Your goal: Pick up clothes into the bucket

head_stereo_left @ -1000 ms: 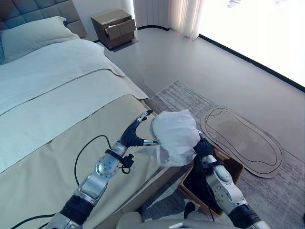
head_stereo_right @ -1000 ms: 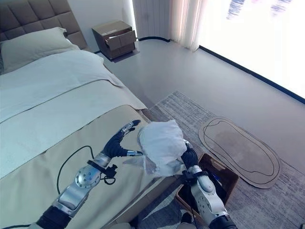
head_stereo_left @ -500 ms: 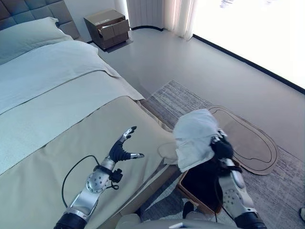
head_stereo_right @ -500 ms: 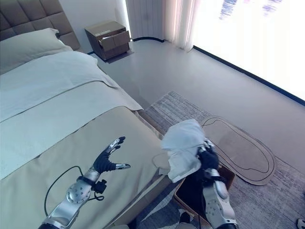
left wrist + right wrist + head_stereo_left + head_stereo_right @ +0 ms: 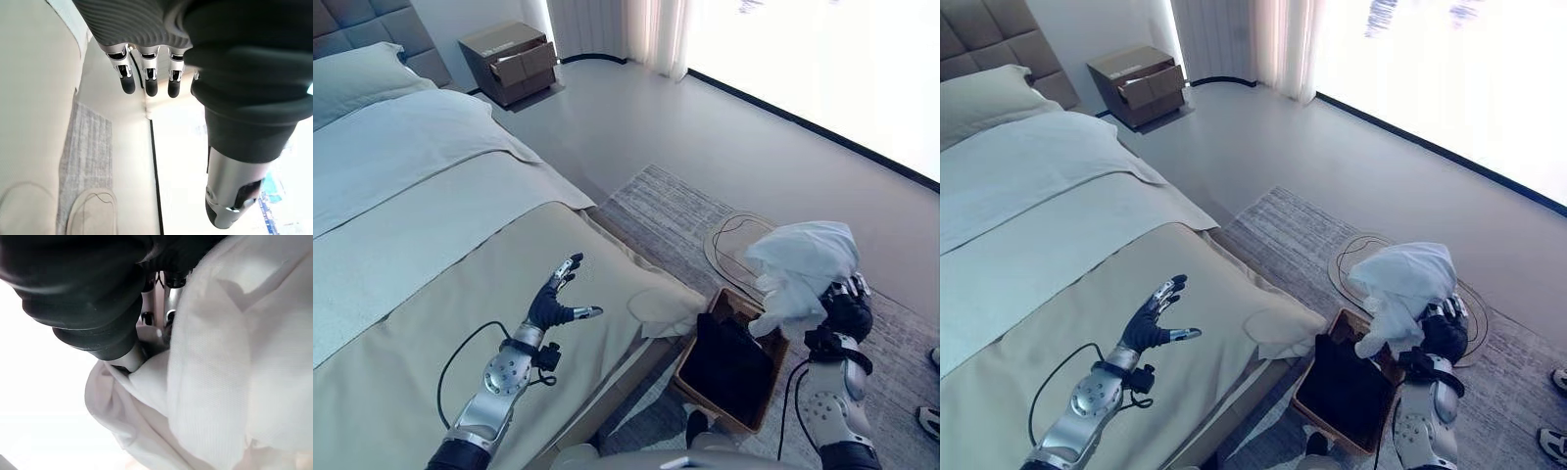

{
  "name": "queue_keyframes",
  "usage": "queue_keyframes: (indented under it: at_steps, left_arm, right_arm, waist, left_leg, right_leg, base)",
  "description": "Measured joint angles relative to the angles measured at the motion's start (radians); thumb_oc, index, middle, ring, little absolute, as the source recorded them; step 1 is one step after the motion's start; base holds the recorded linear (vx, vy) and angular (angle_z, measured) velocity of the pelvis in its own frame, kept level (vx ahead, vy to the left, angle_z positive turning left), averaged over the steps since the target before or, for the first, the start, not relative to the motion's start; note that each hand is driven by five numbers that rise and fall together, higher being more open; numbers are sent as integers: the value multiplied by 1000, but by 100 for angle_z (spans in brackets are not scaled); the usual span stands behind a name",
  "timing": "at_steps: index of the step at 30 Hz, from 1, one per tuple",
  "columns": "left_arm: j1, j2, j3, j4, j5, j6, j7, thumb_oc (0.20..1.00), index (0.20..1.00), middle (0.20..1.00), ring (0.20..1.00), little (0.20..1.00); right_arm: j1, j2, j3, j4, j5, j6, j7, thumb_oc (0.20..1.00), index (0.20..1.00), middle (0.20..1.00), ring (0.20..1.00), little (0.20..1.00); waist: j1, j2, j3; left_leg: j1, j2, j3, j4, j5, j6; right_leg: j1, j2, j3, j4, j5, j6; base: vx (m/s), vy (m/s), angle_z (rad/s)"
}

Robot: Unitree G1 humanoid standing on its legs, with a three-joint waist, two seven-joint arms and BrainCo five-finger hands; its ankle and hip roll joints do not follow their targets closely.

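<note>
A bunched white garment [image 5: 798, 269] hangs in the air above the rug, held up by my right hand [image 5: 847, 311], whose fingers are curled into the cloth [image 5: 230, 382]. Just left of and below it stands a brown rectangular basket [image 5: 773, 364] on the floor beside the bed, with dark clothing [image 5: 729, 354] inside. My left hand [image 5: 551, 302] hovers open over the beige bed cover, fingers straight [image 5: 149, 78] and holding nothing.
The bed [image 5: 421, 235] fills the left side, with a fold of cover [image 5: 658, 309] hanging at its corner by the basket. A grey rug [image 5: 666, 206] and an oval mat [image 5: 729, 240] lie on the floor. A wooden nightstand [image 5: 504, 61] stands far back. Shoes [image 5: 930, 421] show at the right edge.
My right hand has carried the white garment off the bed's edge and rightward, past the basket. The left hand stays open over the bed. The camera has shifted right.
</note>
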Motion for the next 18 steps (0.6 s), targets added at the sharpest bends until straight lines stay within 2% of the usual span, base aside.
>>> queue_keyframes:
  at_steps: [8,9,10,11,13,15,16,18]
  left_arm:
    - [20,-37,52,-40,-187,-6,-29,1000,1000,1000,1000,1000]
    - [15,-34,60,-68,-229,-17,-30,1000,1000,1000,1000,1000]
    - [9,-32,70,-94,-248,-29,-31,1000,1000,1000,1000,1000]
    - [-10,-33,75,-117,-268,-45,-31,1000,1000,1000,1000,1000]
    - [-37,-33,73,-120,-270,-45,-36,1000,1000,1000,1000,1000]
    - [-63,-30,71,-133,-315,-49,-35,1000,1000,1000,1000,1000]
    - [-78,-29,71,-140,-338,-59,-35,1000,1000,1000,1000,1000]
    - [-108,-26,69,-141,-367,-62,-32,1000,1000,1000,1000,1000]
  right_arm:
    - [-2,-6,6,88,-28,-2,-19,200,200,200,200,200]
    - [-14,-11,15,101,-43,-3,-23,200,200,200,200,200]
    - [-35,-16,18,109,-54,-3,-25,200,200,200,200,200]
    - [-77,-29,17,128,-68,-2,-32,200,200,200,200,200]
    - [-125,-32,16,151,-71,-2,-43,200,200,200,200,200]
    - [-189,-39,29,170,-81,-2,-67,200,200,200,200,200]
    - [-234,-60,53,190,-98,-3,-81,200,200,200,200,200]
    - [-294,-69,63,226,-127,2,-101,200,200,200,200,200]
  waist:
    - [-10,-5,5]
    - [-10,-12,15]
    - [-8,-20,35]
    - [-8,-14,66]
    - [-11,-10,103]
    - [-12,-7,162]
    - [-10,-6,189]
    - [-9,-4,228]
  left_leg:
    - [-9,3,27,9,-1,0]
    - [-60,2,25,65,-4,3]
    - [-94,0,24,103,-9,5]
    - [-142,5,23,153,-36,11]
    - [-175,3,24,184,-43,14]
    - [-212,3,29,243,-74,14]
    - [-252,4,36,288,-108,13]
    - [-304,5,39,328,-116,10]
  right_leg:
    - [-29,3,33,7,4,1]
    - [-79,-10,44,58,-5,-1]
    - [-117,-16,54,93,-13,-4]
    - [-163,-19,66,133,-18,-8]
    - [-205,-27,77,175,-23,-11]
    - [-263,-39,96,239,-46,-16]
    - [-310,-46,108,280,-66,-18]
    - [-363,-52,116,321,-68,-21]
  base:
    - [-85,-14,-11]
    - [-228,5,-13]
    - [-132,7,-22]
    - [-109,2,-19]
    - [-160,9,-10]
    - [-152,2,-15]
    - [-106,-20,-23]
    - [-97,-21,-17]
